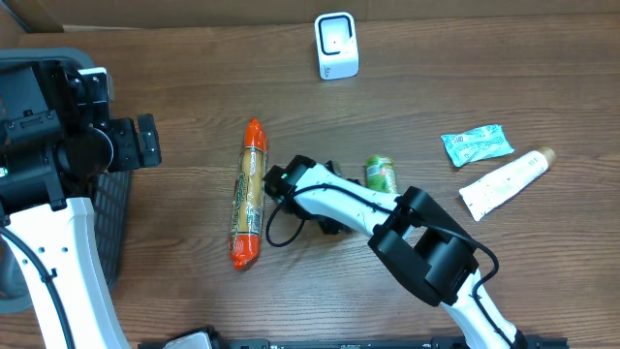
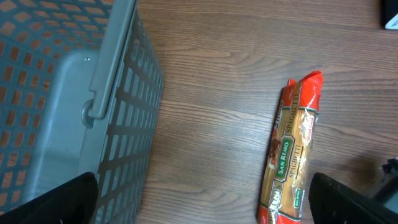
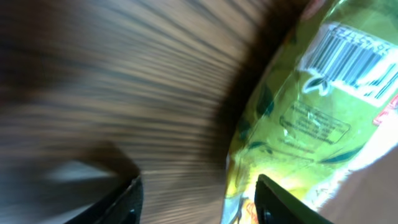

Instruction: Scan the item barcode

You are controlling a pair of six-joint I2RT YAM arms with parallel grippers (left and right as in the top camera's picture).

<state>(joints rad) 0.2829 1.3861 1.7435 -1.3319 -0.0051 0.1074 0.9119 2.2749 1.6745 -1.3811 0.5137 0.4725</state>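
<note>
A green packet (image 3: 311,106) fills the right of the right wrist view, with a barcode (image 3: 348,56) facing the camera. It lies on the wooden table, seen from overhead as the green packet (image 1: 380,174) at the centre. My right gripper (image 3: 196,190) is open. Bare wood shows between its fingers, and the packet's edge sits by the right finger (image 3: 283,205). From overhead that gripper is mostly hidden under the right arm (image 1: 334,192). The white scanner (image 1: 336,46) stands at the far edge. My left gripper (image 2: 202,202) is open and empty above the table.
A long orange spaghetti packet (image 1: 249,194) lies left of the right arm, also seen as the spaghetti packet (image 2: 292,149). A grey basket (image 2: 118,93) stands at the far left. A teal packet (image 1: 477,144) and a white tube (image 1: 504,182) lie on the right.
</note>
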